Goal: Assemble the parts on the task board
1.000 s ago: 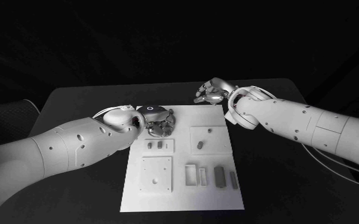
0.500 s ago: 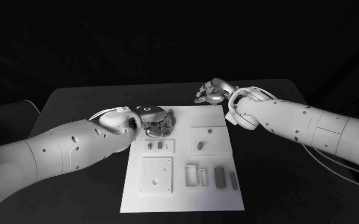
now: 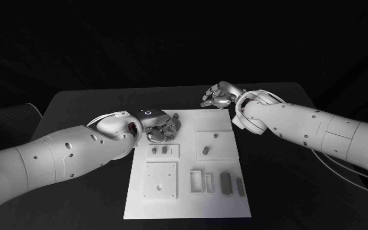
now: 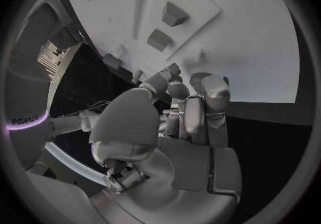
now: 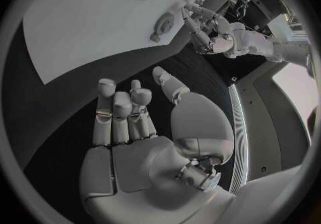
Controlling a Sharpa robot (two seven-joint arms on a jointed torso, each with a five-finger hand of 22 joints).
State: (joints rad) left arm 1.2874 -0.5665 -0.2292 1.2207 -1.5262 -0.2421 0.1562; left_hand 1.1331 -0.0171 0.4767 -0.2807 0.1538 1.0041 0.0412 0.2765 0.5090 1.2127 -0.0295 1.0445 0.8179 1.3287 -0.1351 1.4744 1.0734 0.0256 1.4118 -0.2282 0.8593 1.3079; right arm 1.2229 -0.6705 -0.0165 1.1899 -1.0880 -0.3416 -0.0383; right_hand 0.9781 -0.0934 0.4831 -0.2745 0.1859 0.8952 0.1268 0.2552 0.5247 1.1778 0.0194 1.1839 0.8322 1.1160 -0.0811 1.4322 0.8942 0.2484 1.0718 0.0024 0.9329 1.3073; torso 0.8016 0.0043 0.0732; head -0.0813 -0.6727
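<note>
Hovering at the board's [image 3: 187, 195] eleven o'clock, left robot hand [image 3: 160, 125] curls closed; parts [image 3: 206, 148] look light, rigid: pinch sides.

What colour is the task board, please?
White; the task board shows best in the head view.

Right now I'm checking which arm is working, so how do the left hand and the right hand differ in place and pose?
The left hand is over the task board's far left corner, while the right hand is past the board's far edge, over the black table. The left hand's fingers curl in together; the right hand's fingers are loosely curled, part open, holding nothing. Both are silver hands on white arms.
</note>
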